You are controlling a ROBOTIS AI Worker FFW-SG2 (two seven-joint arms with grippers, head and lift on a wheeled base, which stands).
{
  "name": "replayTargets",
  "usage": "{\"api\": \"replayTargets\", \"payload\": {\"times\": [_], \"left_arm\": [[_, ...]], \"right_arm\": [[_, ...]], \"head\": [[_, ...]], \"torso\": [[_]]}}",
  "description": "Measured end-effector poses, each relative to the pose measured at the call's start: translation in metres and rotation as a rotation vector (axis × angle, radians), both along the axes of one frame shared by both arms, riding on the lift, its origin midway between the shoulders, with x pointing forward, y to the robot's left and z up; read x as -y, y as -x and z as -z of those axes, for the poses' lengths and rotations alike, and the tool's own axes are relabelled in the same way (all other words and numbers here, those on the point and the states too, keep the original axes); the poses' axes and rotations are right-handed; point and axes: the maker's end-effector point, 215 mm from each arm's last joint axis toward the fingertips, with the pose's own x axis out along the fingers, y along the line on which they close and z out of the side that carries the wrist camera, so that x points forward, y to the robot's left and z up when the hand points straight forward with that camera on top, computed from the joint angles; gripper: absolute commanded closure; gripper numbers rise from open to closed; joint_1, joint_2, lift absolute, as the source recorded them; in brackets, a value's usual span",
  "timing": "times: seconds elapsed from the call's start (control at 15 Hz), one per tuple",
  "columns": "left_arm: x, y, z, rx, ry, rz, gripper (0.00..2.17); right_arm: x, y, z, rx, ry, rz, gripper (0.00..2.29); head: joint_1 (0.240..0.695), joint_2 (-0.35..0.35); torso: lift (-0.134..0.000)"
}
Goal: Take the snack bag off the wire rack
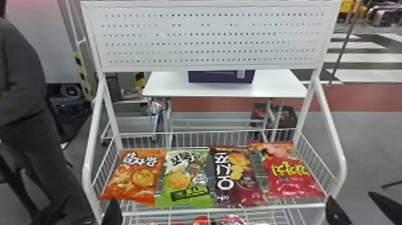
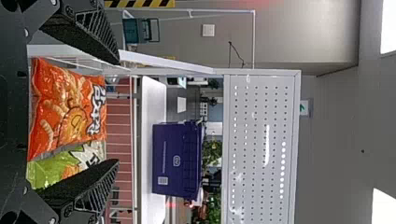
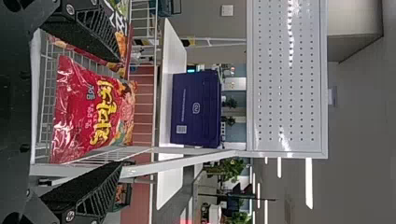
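Note:
Four snack bags lie side by side on the wire rack (image 1: 191, 210): orange (image 1: 134, 176), green (image 1: 185, 179), dark brown (image 1: 236, 176) and red (image 1: 291, 173). My left gripper (image 1: 85, 214) stands open at the rack's front left corner, near the orange bag. At the front right corner is my right gripper (image 1: 356, 206), also open, near the red bag. In the left wrist view the orange bag (image 2: 67, 109) shows between the spread fingers of the left gripper (image 2: 117, 111). The right wrist view has the red bag (image 3: 88, 109) between the parted fingers of the right gripper (image 3: 121, 112).
A white pegboard (image 1: 209, 39) rises above the rack's back, between slanted side tubes (image 1: 332, 125). Behind stands a white table (image 1: 167, 85) with a dark blue box (image 1: 221, 77). Red packages (image 1: 233, 220) lie on a lower shelf at the front.

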Motion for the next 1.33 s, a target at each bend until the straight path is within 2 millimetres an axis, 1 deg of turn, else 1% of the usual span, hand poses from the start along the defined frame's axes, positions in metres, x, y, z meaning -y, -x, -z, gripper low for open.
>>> {"api": "replayTargets", "payload": {"times": [0.6, 0.8, 0.87, 1.0, 1.13, 1.2, 1.33], "left_arm": [[0.000, 0.000, -0.002, 0.004, -0.001, 0.000, 0.14], [0.000, 0.000, -0.003, 0.005, 0.000, 0.002, 0.14], [0.002, 0.001, -0.003, 0.004, 0.000, 0.004, 0.14], [0.007, 0.002, -0.001, 0.001, -0.003, 0.010, 0.14], [0.011, 0.003, 0.001, -0.003, -0.004, 0.015, 0.14], [0.012, 0.003, 0.003, -0.006, -0.005, 0.015, 0.14], [0.011, 0.004, 0.004, -0.009, -0.008, 0.013, 0.14]], "right_arm": [[0.001, -0.002, -0.002, 0.004, -0.002, 0.010, 0.13], [0.003, -0.007, 0.003, -0.007, 0.000, 0.019, 0.13], [0.002, -0.015, 0.008, -0.013, 0.001, 0.018, 0.13], [-0.002, -0.042, 0.015, -0.007, -0.006, 0.017, 0.13], [-0.013, -0.078, 0.026, -0.019, -0.016, 0.011, 0.13], [-0.018, -0.093, 0.033, -0.033, -0.017, 0.007, 0.14], [-0.027, -0.127, 0.053, -0.072, -0.013, 0.005, 0.15]], "head": [[0.499, 0.000], [0.499, 0.000], [0.499, 0.000], [0.499, 0.000], [0.499, 0.000], [0.499, 0.000], [0.499, 0.000]], "torso": [[0.000], [0.000], [0.000], [0.000], [0.000], [0.000], [0.000]]}}
